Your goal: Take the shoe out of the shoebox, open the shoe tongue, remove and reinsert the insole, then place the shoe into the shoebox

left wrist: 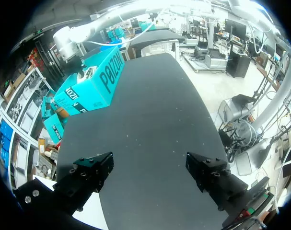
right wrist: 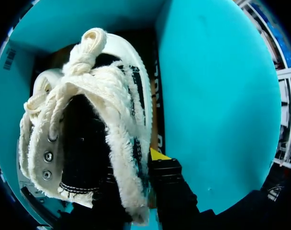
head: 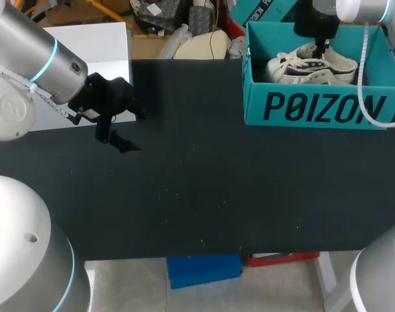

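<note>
A white sneaker (head: pixel 312 65) with frayed edges and black stripes lies inside the teal shoebox (head: pixel 324 107) at the table's back right. My right gripper (head: pixel 322 47) reaches down into the box from above. In the right wrist view the shoe's fuzzy collar wall (right wrist: pixel 116 110) sits between the fingers. One yellow fingertip (right wrist: pixel 158 155) presses its outer side and the other finger is inside the shoe. My left gripper (head: pixel 121 142) hangs open and empty over the table's left. It is wide apart in its own view (left wrist: pixel 150 172), far from the shoebox (left wrist: pixel 95 81).
A white flat board (head: pixel 99 58) lies at the back left, just behind my left gripper. The black tabletop (head: pixel 217 195) stretches bare between the left gripper and the shoebox.
</note>
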Controlling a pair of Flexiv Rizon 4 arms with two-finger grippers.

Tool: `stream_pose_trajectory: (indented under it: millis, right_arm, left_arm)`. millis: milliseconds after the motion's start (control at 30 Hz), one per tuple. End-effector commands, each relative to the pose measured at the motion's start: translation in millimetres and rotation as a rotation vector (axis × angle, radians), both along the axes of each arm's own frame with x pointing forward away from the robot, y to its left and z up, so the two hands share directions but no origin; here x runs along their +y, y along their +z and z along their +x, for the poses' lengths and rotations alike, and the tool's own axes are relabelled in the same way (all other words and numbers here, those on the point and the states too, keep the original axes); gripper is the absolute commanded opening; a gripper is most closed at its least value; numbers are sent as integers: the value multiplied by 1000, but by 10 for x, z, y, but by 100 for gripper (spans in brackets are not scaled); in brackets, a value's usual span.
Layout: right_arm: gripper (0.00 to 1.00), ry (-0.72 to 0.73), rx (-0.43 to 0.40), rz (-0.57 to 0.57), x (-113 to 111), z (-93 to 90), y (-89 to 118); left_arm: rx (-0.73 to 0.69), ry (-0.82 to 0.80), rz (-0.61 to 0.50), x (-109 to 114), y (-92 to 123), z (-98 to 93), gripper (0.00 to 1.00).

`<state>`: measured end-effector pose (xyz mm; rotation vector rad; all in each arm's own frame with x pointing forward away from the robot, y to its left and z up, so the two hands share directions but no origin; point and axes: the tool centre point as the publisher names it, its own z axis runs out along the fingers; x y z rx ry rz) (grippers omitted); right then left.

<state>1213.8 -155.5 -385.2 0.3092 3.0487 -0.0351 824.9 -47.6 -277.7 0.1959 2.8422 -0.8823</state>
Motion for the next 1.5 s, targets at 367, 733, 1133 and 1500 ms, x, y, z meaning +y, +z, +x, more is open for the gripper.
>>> stream_pose_trajectory:
  millis: [367, 733, 1133, 1500]
  right_arm:
    - [13, -10, 5, -14, 21, 12, 137]
    - [33, -37, -37, -54, 4, -135, 803]
    - [38, -52, -61, -63, 426, -526, 1566]
    - [39, -77, -53, -38, 1076, -1146, 2048]
  left_arm:
    - [-4, 1, -1, 3, -9, -6, 100]
    - [-4, 1, -1, 3, -9, -6, 100]
    - [-4, 1, -1, 3, -9, -6, 100]
    - [-4, 1, -1, 3, -9, -6, 100]
